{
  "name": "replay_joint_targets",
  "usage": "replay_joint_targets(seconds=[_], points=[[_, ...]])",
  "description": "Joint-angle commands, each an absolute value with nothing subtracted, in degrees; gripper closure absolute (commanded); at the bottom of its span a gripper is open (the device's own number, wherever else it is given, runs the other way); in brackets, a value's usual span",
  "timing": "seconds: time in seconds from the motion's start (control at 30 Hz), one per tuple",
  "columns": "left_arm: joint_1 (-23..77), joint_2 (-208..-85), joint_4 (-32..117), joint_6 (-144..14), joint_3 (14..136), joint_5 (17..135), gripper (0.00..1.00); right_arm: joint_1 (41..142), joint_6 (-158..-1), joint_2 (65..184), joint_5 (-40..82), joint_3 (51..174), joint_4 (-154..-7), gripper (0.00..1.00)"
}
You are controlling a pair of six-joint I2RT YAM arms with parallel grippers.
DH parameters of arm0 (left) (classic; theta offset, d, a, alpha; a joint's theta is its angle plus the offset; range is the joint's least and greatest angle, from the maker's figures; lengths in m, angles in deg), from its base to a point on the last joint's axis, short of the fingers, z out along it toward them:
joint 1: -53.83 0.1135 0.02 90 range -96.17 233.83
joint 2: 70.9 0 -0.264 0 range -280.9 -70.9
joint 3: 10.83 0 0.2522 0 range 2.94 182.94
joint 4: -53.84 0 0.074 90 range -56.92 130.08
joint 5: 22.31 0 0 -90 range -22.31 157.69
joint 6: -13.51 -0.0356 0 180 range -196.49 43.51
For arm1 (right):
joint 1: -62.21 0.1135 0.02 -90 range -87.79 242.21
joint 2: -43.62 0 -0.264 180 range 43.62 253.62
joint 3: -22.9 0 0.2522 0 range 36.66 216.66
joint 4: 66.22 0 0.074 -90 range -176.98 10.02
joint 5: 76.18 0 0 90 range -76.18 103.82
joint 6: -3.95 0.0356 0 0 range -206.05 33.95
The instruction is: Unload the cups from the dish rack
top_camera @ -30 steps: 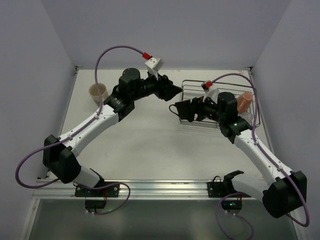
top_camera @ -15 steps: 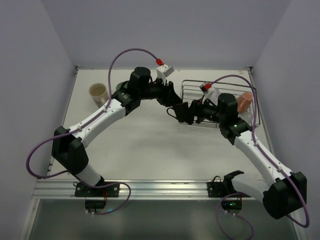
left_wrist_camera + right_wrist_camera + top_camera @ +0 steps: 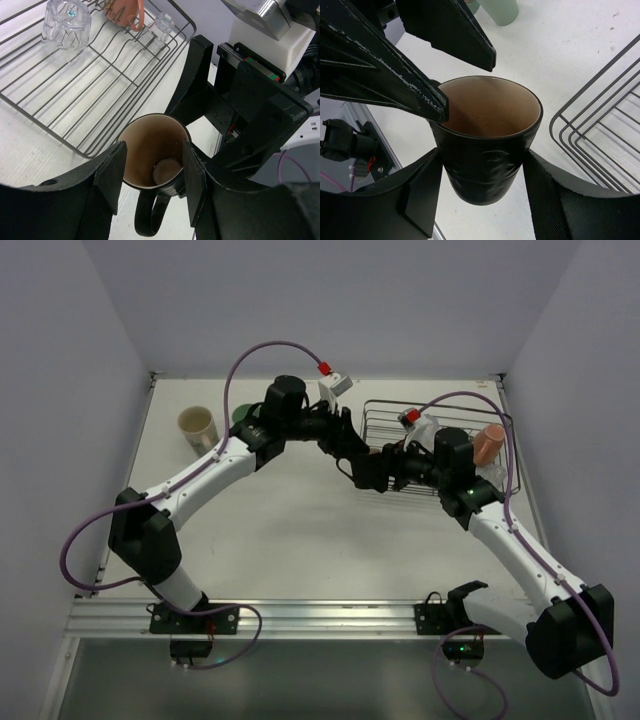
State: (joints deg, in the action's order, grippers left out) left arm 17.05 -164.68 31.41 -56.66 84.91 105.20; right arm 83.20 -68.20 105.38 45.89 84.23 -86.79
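Swung right since a second ago, the left gripper point(image 3: 152, 170) straddles the dark brown cup point(image 3: 487, 145), fingers apart; the right gripper point(image 3: 482, 175) clamps it just left of the dish rack point(image 3: 430, 403).

Both arms reach inward and meet near the middle. The left arm point(image 3: 200, 480) stretches to the right, and the left gripper point(image 3: 154, 172) has its fingers closely flanking a dark cup point(image 3: 485, 150); contact is unclear. The right arm point(image 3: 510, 540) bends leftward, and the right gripper point(image 3: 482, 185) clamps the cup's sides.
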Motion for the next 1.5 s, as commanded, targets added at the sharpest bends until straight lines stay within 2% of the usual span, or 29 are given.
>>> replay_joint_targets(seconds=[0.0, 0.37, 0.53, 0.67, 0.83, 0.87, 0.9, 0.97, 1.13, 1.2, 1.23, 1.33, 1.43, 1.47], points=[[15.95, -164.42, 32.08, -54.08, 86.34, 108.12, 0.45, 83.21, -68.99, 105.06, 44.14, 87.90, -82.97, 0.70], [16.12, -165.03, 36.47, -49.60, 85.90, 108.46, 0.41, 83.22, -68.91, 105.06, 44.49, 87.55, -82.97, 0.70], [16.12, -166.26, 34.21, -51.18, 86.96, 111.72, 0.46, 83.22, -67.94, 104.71, 45.37, 87.46, -82.00, 0.70], [16.03, -166.88, 31.47, -53.64, 87.22, 110.93, 0.53, 83.13, -66.71, 105.15, 46.51, 87.98, -81.56, 0.70], [16.03, -167.49, 30.41, -54.26, 87.40, 110.40, 0.67, 83.13, -65.48, 105.32, 46.43, 88.86, -81.65, 0.71], [16.03, -167.75, 30.50, -54.17, 87.49, 110.31, 0.73, 83.13, -65.22, 105.32, 46.34, 89.13, -81.82, 0.71], [15.95, -167.84, 30.50, -54.17, 87.57, 110.23, 0.85, 83.21, -65.04, 105.24, 46.08, 89.13, -81.91, 0.71], [15.95, -167.58, 30.50, -54.34, 87.75, 109.35, 1.00, 83.21, -64.69, 105.24, 45.55, 88.96, -81.91, 0.71], [15.95, -164.61, 31.81, -54.00, 86.35, 105.67, 1.00, 83.22, -62.85, 104.97, 44.06, 87.99, -81.13, 0.70], [16.21, -163.37, 33.74, -53.21, 84.77, 104.34, 1.00, 83.22, -61.88, 104.88, 43.70, 87.28, -80.51, 0.66], [16.38, -162.49, 34.45, -52.07, 84.24, 103.90, 1.00, 83.13, -61.44, 104.88, 43.87, 87.02, -80.33, 0.58], [17.18, -160.91, 37.61, -49.44, 82.31, 103.72, 1.00, 83.13, -59.42, 104.80, 44.05, 86.23, -77.79, 0.44], [17.70, -159.77, 41.38, -47.15, 80.55, 103.46, 1.00, 83.13, -58.45, 104.62, 43.96, 85.61, -76.47, 0.36], [17.97, -159.50, 42.10, -46.70, 80.11, 103.28, 1.00, 83.13, -58.01, 104.53, 44.23, 85.27, -76.20, 0.30]])
